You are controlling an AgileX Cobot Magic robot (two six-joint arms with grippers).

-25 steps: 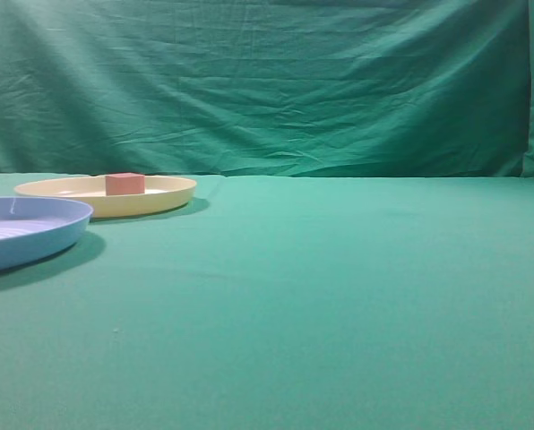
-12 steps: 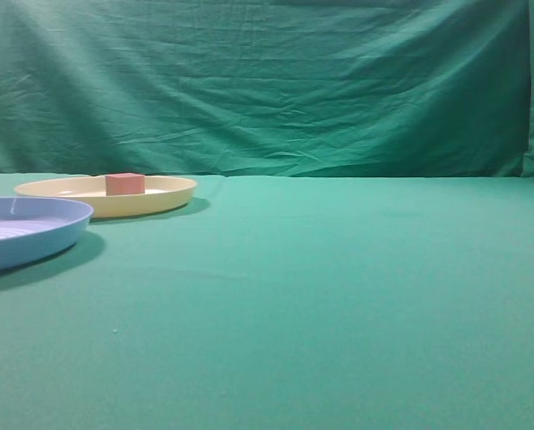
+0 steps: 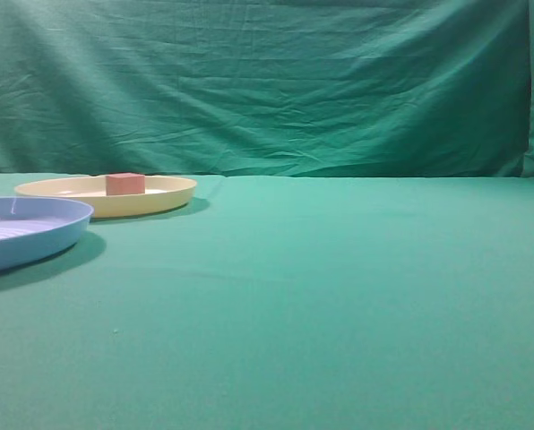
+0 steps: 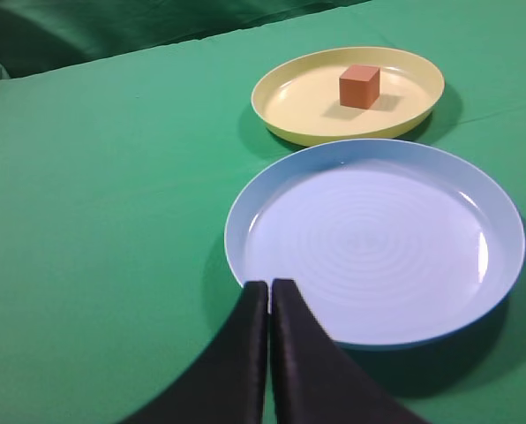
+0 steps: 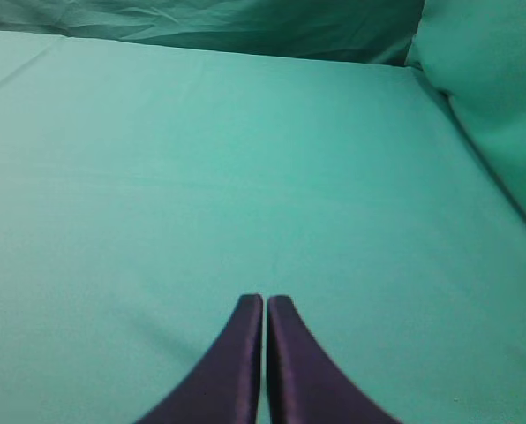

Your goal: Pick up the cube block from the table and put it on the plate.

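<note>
nothing has moved: cube block (image 3: 124,184) stays on plate (image 3: 164,199).

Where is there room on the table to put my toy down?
Lots of bare green table lies right of the cream plate and blue plate. The blue plate's inside is bare too. It is crowded only at the left, where both plates sit close and the cube block sits on the cream one.
</note>
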